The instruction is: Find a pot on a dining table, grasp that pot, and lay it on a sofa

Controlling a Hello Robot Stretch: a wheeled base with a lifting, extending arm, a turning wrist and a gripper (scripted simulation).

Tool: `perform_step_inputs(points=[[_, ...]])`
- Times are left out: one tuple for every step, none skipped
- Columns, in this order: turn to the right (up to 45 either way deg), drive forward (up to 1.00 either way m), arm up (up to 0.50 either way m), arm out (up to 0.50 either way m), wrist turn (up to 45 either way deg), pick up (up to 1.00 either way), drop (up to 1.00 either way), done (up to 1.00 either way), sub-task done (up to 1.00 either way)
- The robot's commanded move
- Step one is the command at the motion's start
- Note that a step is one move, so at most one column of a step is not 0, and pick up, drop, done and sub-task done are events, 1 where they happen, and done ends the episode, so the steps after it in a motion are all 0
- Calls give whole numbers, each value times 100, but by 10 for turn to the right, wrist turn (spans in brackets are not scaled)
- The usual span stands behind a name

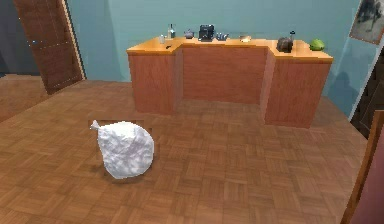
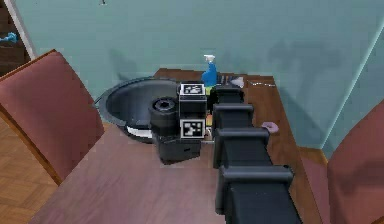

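A wide, dark round pot (image 2: 122, 101) stands on the wooden dining table (image 2: 120, 185) in the arm side view, toward its far left part. The dark arm (image 2: 245, 165) reaches out over the table from the bottom edge. Beyond its two white marker squares sits the gripper (image 2: 160, 120), a dark body against the pot's right rim. The pot stands on the table at the gripper, so I cannot tell whether the gripper holds anything.
Brown chairs flank the table at the arm side view's left (image 2: 45, 115) and right (image 2: 360, 170). A blue spray bottle (image 2: 210, 72) stands at the table's far end by the teal wall. The forward view has a white bag (image 1: 124, 149) on the wood floor, a counter (image 1: 228, 72) with small items, and a door (image 1: 48, 45).
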Motion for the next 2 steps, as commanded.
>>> perform_step_inputs(points=[[0,0,0,0,-450,0,0,0,0],[0,0,0,0,-450,0,0,0,0]])
